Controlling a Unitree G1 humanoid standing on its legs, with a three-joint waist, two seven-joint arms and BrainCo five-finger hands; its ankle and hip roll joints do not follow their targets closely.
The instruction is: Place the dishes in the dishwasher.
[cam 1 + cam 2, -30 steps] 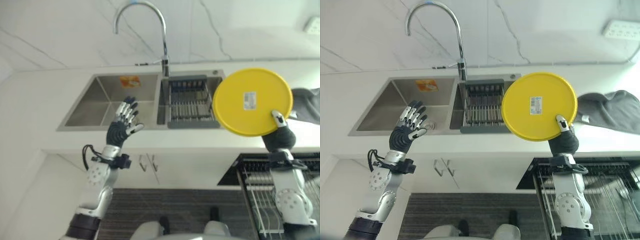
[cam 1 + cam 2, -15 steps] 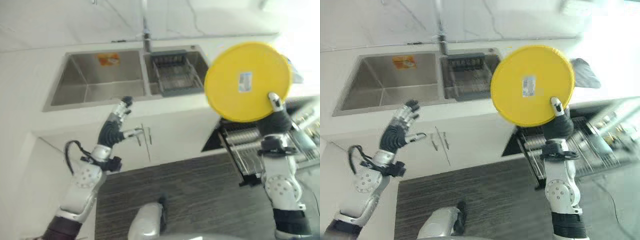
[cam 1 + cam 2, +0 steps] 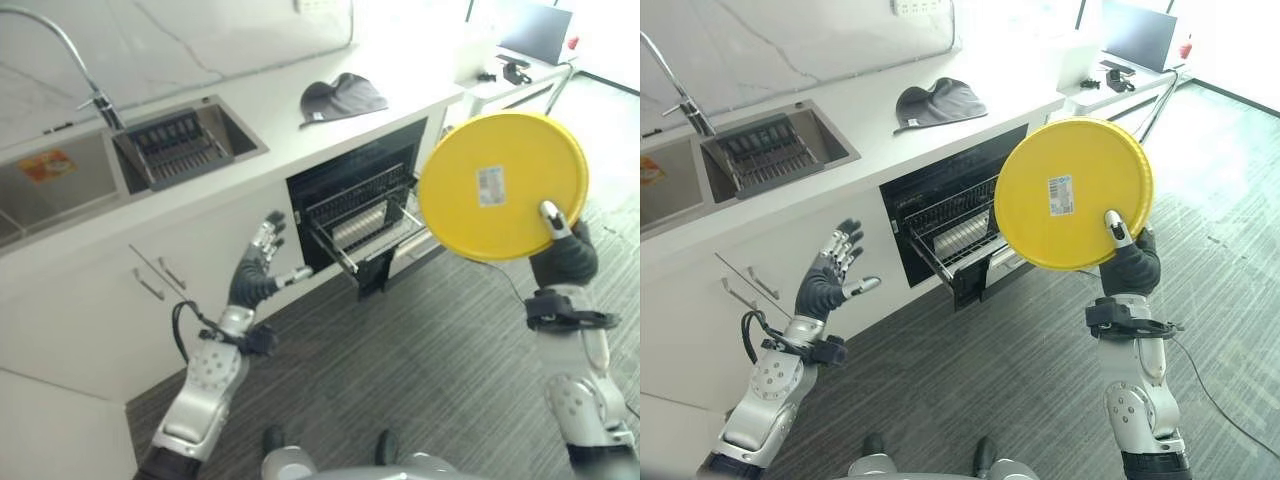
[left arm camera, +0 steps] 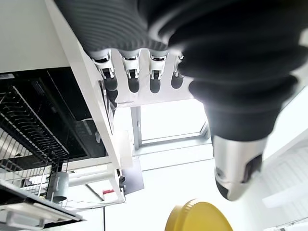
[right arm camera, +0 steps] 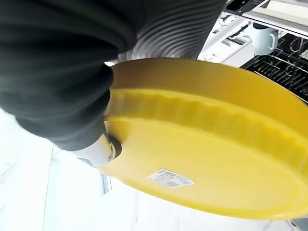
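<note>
My right hand [image 3: 1130, 265] holds a round yellow plate [image 3: 1072, 205] upright by its lower edge, thumb across the underside that faces me, a white label at its middle. The plate [image 3: 500, 185] stands in the air to the right of the open dishwasher [image 3: 355, 205]. The dishwasher's wire rack [image 3: 960, 235] is pulled out over the floor, with a white mug [image 5: 264, 38] in it. My left hand [image 3: 258, 270] is raised in front of the white cabinet, fingers [image 4: 132, 72] straight and spread, holding nothing. The plate's rim [image 4: 197, 216] also appears in the left wrist view.
A white counter [image 3: 870, 140] runs along the back with a steel sink [image 3: 60, 170], a tap [image 3: 90, 90] and a drainer basket [image 3: 765, 155]. A dark cloth [image 3: 940, 100] lies on the counter above the dishwasher. A desk [image 3: 1120, 70] stands at the far right.
The camera has swung right, so the sink has slid to the upper left and the open dishwasher has come into full view. My right hand keeps the plate; the left hand stays open.
</note>
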